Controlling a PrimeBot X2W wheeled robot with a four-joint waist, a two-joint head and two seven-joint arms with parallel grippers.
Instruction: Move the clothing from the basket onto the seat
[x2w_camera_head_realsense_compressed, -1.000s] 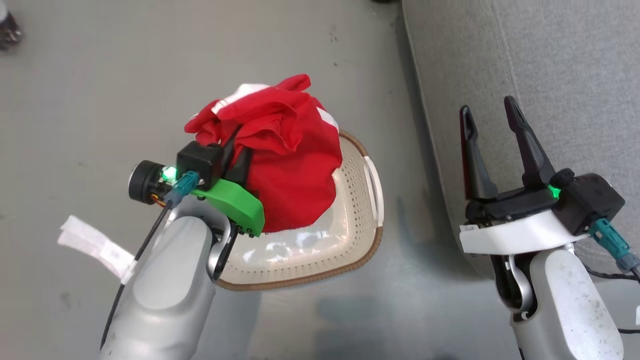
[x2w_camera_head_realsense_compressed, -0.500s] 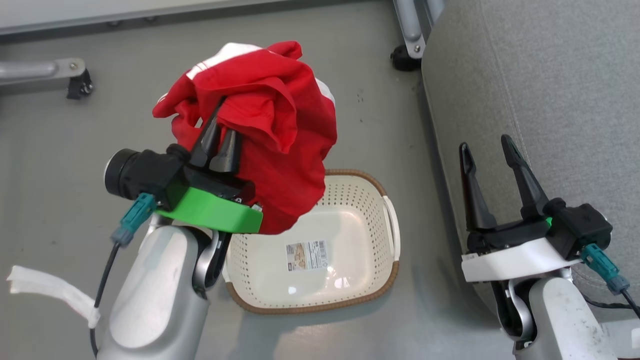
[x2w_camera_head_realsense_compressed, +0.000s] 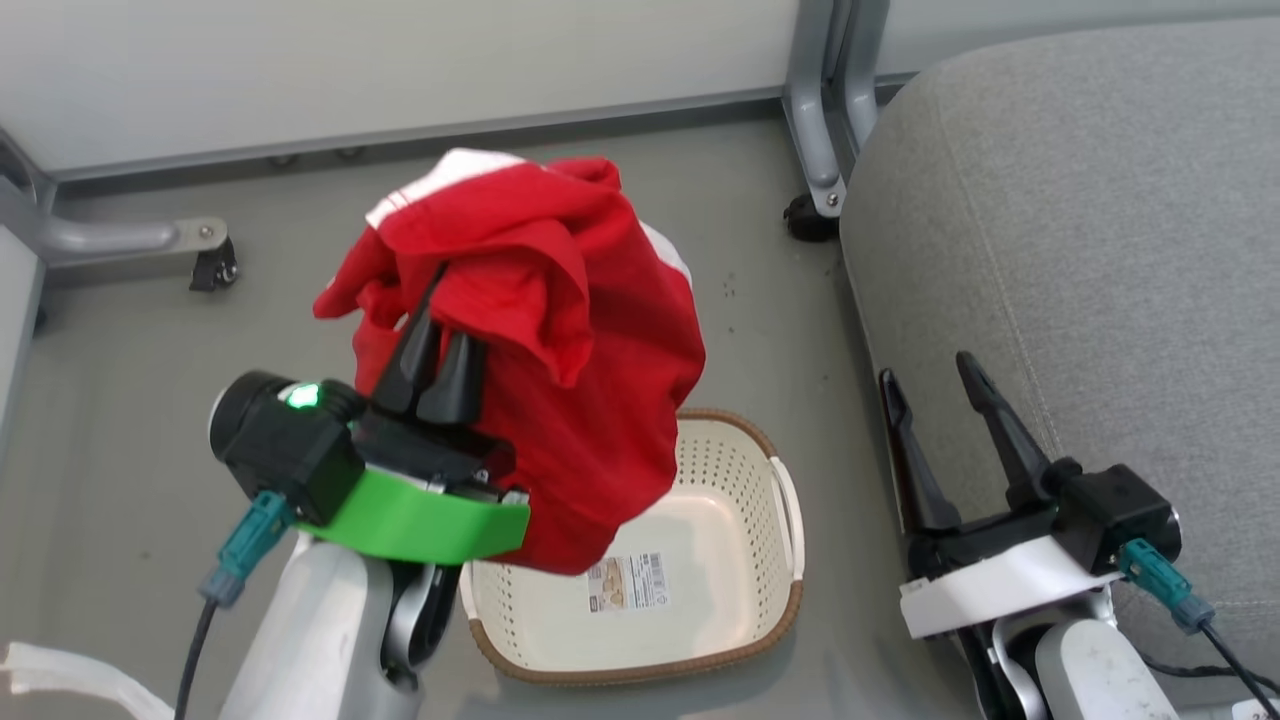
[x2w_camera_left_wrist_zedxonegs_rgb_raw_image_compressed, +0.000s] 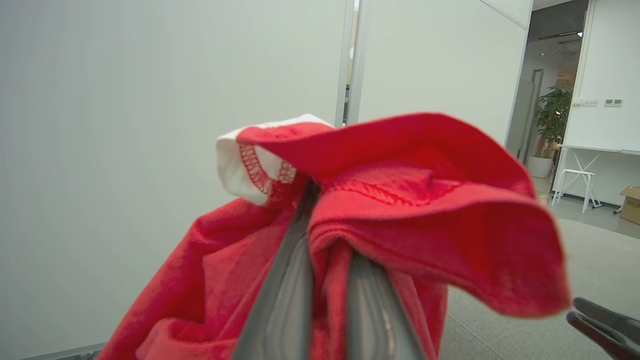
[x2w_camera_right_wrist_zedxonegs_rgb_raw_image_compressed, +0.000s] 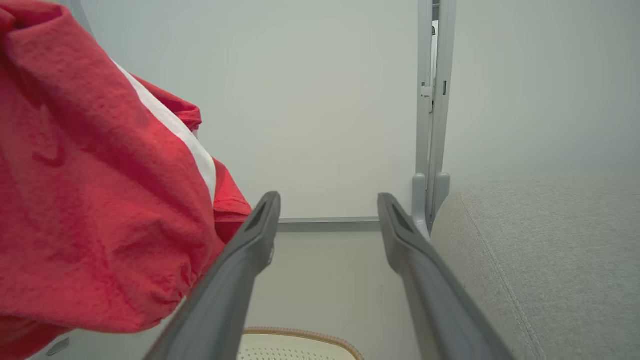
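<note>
Centrally, the left gripper is holding the clothing aloft above the floor, its jaws pinched nearly together on a bunched fold of the red fabric. The left wrist view is showing cloth squeezed between them and spilling over both sides. The garment is hanging free in a loose bundle, its lower edge dangling over the left part of the basket and, judging by the right wrist view, clear above it. Gripping a gathered fold rather than an edge is probably what is letting the whole piece lift out in one go. The basket is sitting on the floor, showing its label on a bare bottom. The right gripper is hovering with its jaws spread wide and nothing between them, just beside the front edge of the seat and out of the likely carrying path. The seat is lying to the robot's right of the basket, apart from the clothing. Lift-out is looking complete. The transfer is remaining — a sweep rightward over the cushion edge, high enough that the trailing hem is not snagging — followed by release
</note>
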